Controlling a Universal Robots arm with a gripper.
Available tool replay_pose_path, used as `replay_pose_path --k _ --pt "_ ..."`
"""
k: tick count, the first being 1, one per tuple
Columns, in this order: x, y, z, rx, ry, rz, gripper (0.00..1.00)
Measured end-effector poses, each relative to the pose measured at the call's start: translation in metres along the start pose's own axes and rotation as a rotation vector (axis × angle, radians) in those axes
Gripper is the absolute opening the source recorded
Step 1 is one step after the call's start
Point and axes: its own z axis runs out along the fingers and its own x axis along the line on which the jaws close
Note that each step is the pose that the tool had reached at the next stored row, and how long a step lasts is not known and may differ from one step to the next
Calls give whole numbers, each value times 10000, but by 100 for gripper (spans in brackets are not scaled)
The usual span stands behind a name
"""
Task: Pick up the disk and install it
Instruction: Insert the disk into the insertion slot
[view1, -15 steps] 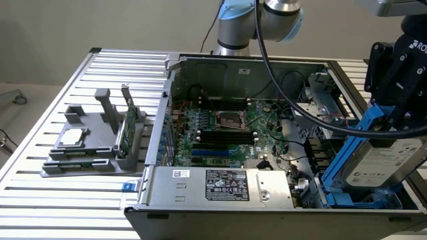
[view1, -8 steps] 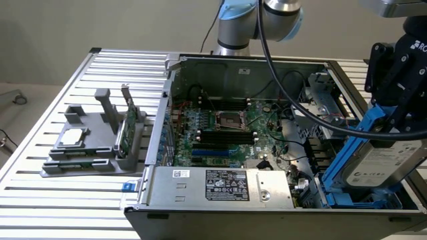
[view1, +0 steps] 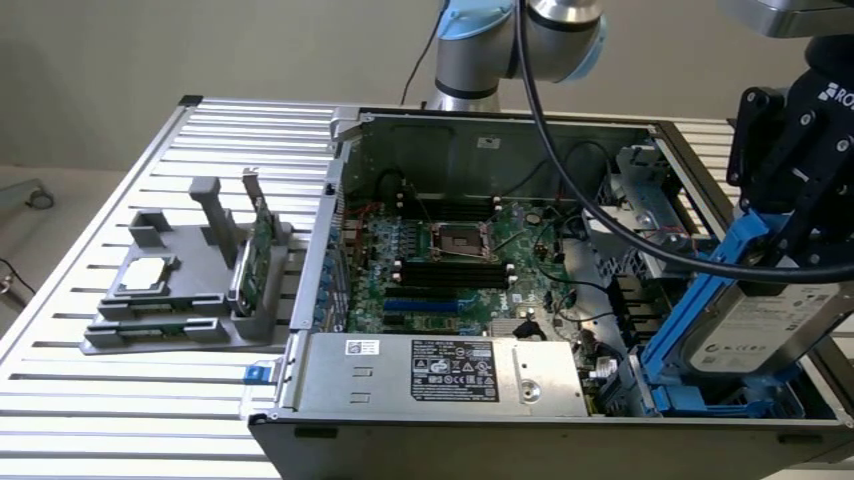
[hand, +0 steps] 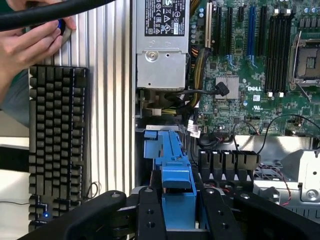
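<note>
At the exterior view's left, a grey holder (view1: 187, 300) is sitting on the slatted worktop (view1: 120, 400). In the middle, the open computer case (view1: 481, 150) is lying with its motherboard exposed. At the exterior view's right, the end effector (view1: 781, 270) is clamping the disk (view1: 767, 335), holding it tilted over the case's near right corner.

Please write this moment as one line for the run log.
hand: shut on disk | disk: tilted over open computer case, exterior view's right | install: not finished

Robotics lab: alu slotted bench (view1: 120, 400), open PC case (view1: 507, 150).
</note>
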Motion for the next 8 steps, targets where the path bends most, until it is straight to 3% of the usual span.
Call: replay_pose_path --k 8 --pt "-15 -35 29 -46 -14 -125 33"
